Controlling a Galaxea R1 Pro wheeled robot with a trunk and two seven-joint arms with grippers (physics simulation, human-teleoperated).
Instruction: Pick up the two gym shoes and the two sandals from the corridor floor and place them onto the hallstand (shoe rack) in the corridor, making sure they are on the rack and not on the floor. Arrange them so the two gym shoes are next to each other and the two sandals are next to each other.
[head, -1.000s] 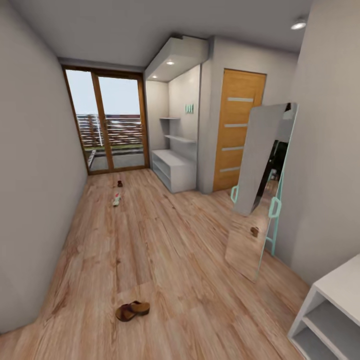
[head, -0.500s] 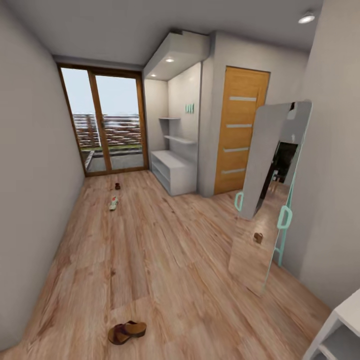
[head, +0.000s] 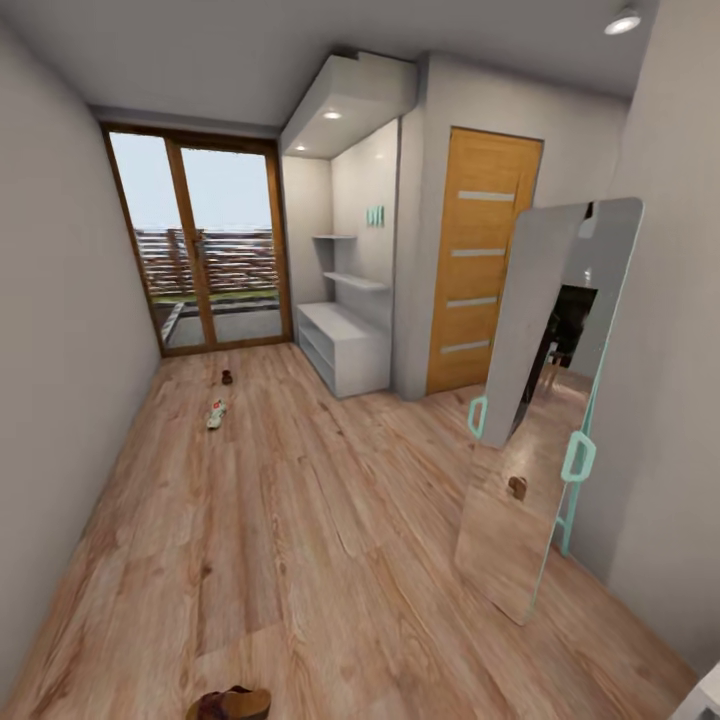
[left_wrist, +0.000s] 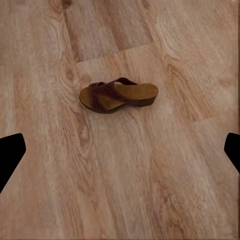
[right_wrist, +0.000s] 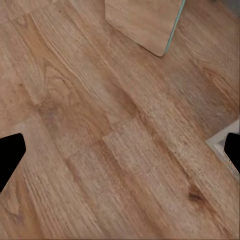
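My left pincer (left_wrist: 120, 150) stands open above bare floor, its two dark fingertips (left_wrist: 11, 152) set wide apart and holding nothing. My right pincer (right_wrist: 120, 150) is likewise open and empty.

Location of items: one sandal (left_wrist: 119, 94) lies flat on the corridor floor (head: 330, 520), sole down, ahead of my left fingers and clear of them; from the head camera it sits at the very lowest margin of the picture, partly cut off. One gym shoe (head: 216, 413) lies far down the corridor, and a small dark object (head: 227, 378) beyond it is probably the second sandal, though too small to confirm. The second gym shoe I cannot locate. The hallstand (head: 345, 345) stands against the right wall near the glass doors (head: 200, 255), well apart from the near sandal.

Risks, in my judgement: the sandal is low and flat, so a descent that is off-centre could push it along the smooth planks rather than close on it. The leaning mirror (head: 545, 400) stands on my right flank and could be struck if the base swings wide.

Surface: light wood planking, grained and knotted, level. Room: narrow corridor, grey walls, an orange door (head: 480, 260) beside the hallstand recess.
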